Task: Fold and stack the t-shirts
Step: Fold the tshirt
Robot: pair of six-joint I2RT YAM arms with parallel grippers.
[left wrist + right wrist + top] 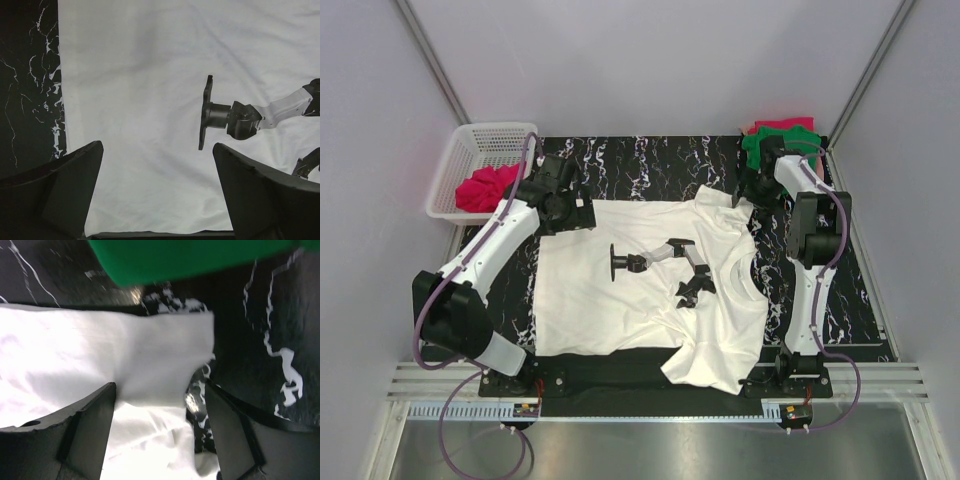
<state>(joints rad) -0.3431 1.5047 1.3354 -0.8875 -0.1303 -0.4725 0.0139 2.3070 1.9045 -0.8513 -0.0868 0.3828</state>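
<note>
**White shirt laid out, first fold not yet made**

The white t-shirt (620, 290) lies spread on the black, white-veined bench (650, 160), its round neck turned toward the right arm and a dark arm-shaped motif (660, 262) on its chest. The cotton is mostly flat, with soft creases, though the far sleeve is rumpled and doubled over. No fold shows in it.

Beyond the shirt's far sleeve sits a green t-shirt (760, 150) that looks already bundled, with a pinkish-red one (778, 127) just behind it; how neatly either is folded cannot be told. Off the shirt's far hem corner, a white lattice basket (470, 130) holds crumpled pinkish-red cloth (485, 188), probably waiting its turn. The task seems partway done.

The left tool (565, 208) hangs over the shirt's far hem corner, jaws apart and empty. The right tool (752, 192) hangs over the far sleeve's edge, jaws likewise apart, gripping nothing.
</note>
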